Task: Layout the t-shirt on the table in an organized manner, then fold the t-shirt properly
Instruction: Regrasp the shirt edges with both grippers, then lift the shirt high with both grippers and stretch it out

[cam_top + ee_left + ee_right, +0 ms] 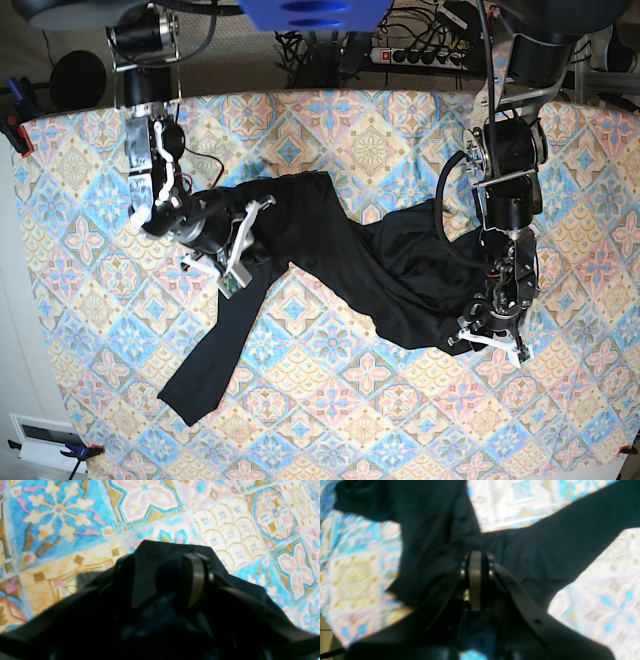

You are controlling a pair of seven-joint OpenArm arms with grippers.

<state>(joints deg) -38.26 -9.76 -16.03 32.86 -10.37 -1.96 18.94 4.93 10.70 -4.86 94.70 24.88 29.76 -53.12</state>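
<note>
The black t-shirt (330, 235) lies crumpled across the middle of the patterned table (330, 400), with one long sleeve (200, 380) trailing toward the front left. My right gripper (228, 262) sits where that sleeve meets the body. In the right wrist view its fingers (475, 555) are pressed together on puckered cloth (545, 542). My left gripper (488, 338) is at the garment's right edge. In the left wrist view its jaws (160, 557) stand apart with a fold of the shirt (245, 587) between them.
Cables and a power strip (420, 50) run behind the table's far edge. A clamp (15, 130) grips the left edge and a white box (45, 440) sits off the front-left corner. Both arm bases stand at the back.
</note>
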